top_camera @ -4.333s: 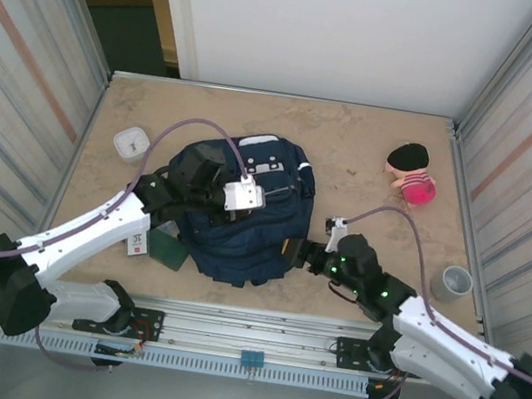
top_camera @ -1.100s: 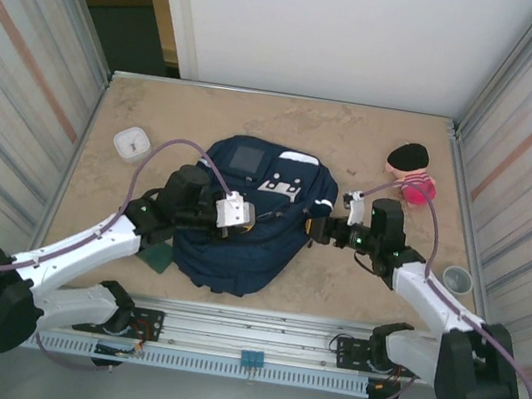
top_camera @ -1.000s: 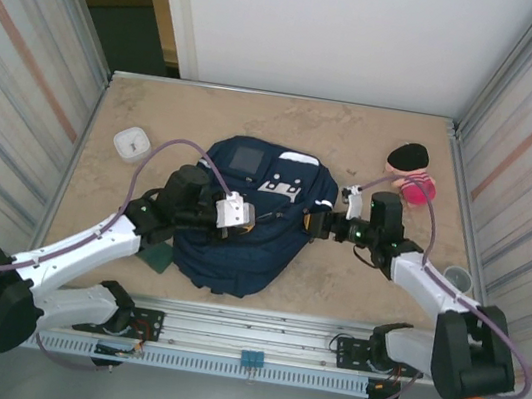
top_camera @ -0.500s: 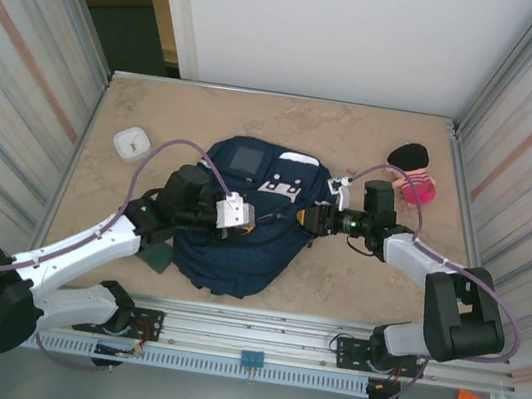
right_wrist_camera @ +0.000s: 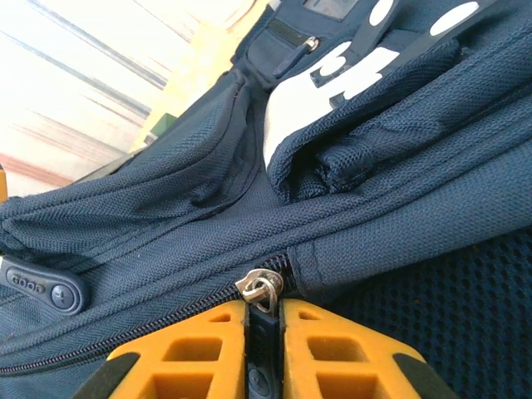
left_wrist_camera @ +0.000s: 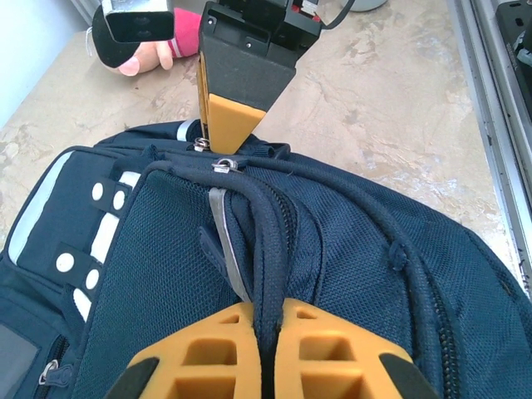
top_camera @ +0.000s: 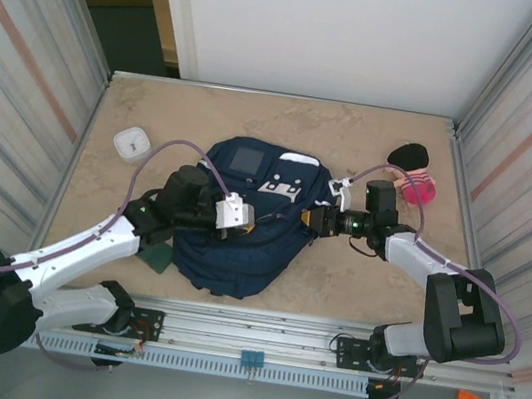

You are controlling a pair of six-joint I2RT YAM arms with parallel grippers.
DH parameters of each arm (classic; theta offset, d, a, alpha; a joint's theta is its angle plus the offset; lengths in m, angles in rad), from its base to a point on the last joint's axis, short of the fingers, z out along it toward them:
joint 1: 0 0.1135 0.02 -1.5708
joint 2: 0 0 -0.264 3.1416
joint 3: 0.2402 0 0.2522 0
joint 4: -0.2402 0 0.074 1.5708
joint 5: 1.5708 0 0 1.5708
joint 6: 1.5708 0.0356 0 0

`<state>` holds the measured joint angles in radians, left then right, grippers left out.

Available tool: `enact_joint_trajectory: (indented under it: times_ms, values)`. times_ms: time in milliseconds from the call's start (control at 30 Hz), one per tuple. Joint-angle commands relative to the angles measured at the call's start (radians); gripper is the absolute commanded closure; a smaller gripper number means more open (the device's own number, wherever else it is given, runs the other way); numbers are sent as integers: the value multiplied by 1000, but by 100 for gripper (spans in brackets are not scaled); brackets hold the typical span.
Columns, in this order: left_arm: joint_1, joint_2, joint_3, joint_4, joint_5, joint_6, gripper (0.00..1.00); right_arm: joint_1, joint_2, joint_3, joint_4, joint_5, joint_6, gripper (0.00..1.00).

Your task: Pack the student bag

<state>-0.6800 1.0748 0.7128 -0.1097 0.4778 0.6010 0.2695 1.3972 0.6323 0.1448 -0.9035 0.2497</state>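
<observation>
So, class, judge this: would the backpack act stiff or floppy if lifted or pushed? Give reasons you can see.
Probably floppy: the backpack is soft, creased fabric, so it would likely sag if lifted. The fabric edge pinched by the left gripper bends loosely, so it may pull taut first. Pushed, it should bunch or slide, not roll; it lies flat on the table.

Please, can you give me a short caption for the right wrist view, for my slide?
The right pincer shut on the zipper pull of the navy bag.

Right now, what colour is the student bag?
Navy blue with white patches; the student bag shows best in the top external view.
</observation>
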Motion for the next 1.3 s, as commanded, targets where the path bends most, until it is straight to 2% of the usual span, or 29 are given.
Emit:
enact_joint_trajectory:
  times_ms: [0,100,433,700,900,1100,1267]
  values:
    - [8,-37,7,94,-28,-11,100,5,-32,30,-14,-57,-23,93]
    - [8,-37,4,91,-76,-11,100,4,-62,27,-28,-37,-18,100]
    - [8,-21,12,107,-264,-67,100,40,-213,2,-141,47,-12,100]
    - [-10,12,35,127,-309,-93,100,165,-312,-12,-236,160,-20,100]
    - [-24,24,38,148,-284,-97,100,186,-334,-55,-196,185,19,100]
    - [-32,14,38,175,-259,-111,100,189,-319,-97,-101,180,51,86]
    - [-32,-3,39,187,-247,-116,100,189,-313,-134,-28,167,68,80]
